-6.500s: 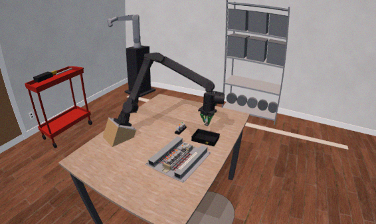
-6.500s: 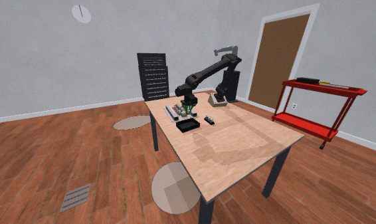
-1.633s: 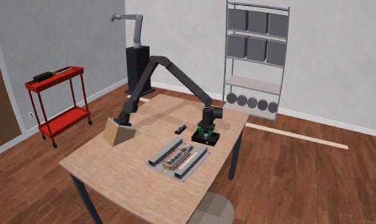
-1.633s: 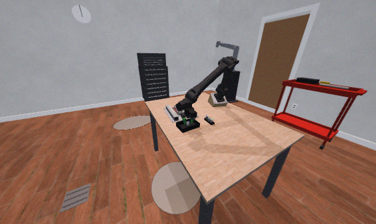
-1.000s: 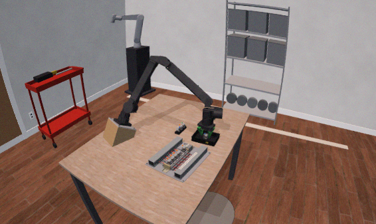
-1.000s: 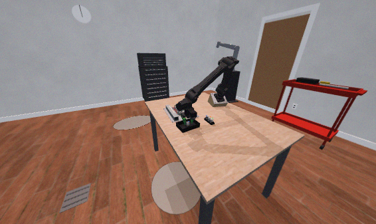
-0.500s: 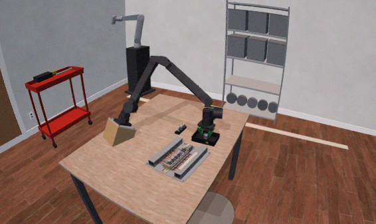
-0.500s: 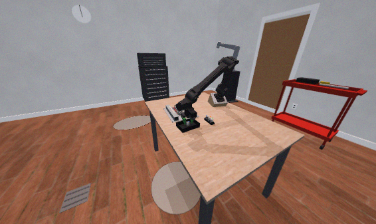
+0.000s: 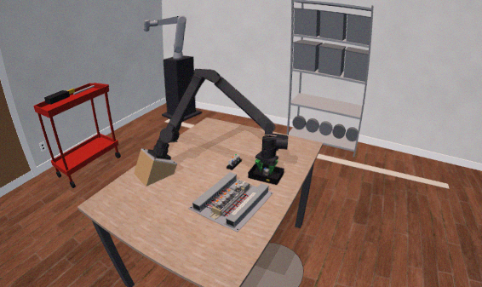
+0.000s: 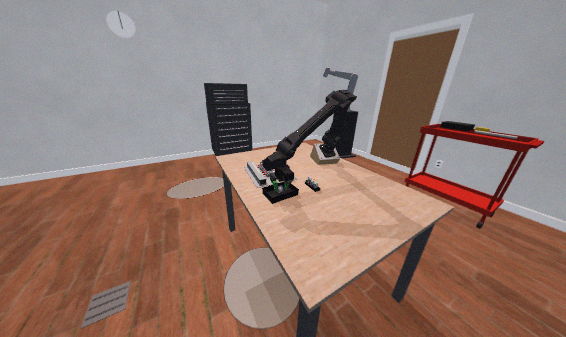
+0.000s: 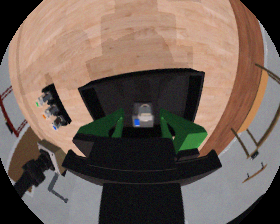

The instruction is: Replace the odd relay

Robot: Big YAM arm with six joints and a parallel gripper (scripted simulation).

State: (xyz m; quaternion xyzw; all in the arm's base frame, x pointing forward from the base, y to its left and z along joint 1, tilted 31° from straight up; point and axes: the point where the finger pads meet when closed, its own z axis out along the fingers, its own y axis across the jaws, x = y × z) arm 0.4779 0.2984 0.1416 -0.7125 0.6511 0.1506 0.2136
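- Wrist view looks down between the green fingers of the gripper (image 11: 143, 135), which stand partly apart over the black tray (image 11: 191, 90)
- a small grey relay (image 11: 144, 115) with a blue test button sits between the fingers, low in the tray; whether the pads press on it cannot be told, so I take the hand as parted and not clamped
- off to the left of that view, a small black holder (image 11: 51, 106) with spare relays stands on the wooden table (image 11: 138, 30)
- top view: nearest the camera, the grey relay panel (image 9: 230, 198) lies on the table with its row of relays between two grey ducts
- just beyond the panel's far right corner sits the tray, with the gripper lowered into it from above
- the spare holder lies left of the tray, apart from it
- further back, the arm (image 9: 238, 96) arches up from its tan base block (image 9: 151, 170) at the table's left edge
- beyond the table stand a red cart (image 9: 72, 100), a black pedestal (image 9: 179, 83) with a grey arm, and a metal shelf rack (image 9: 292, 71)
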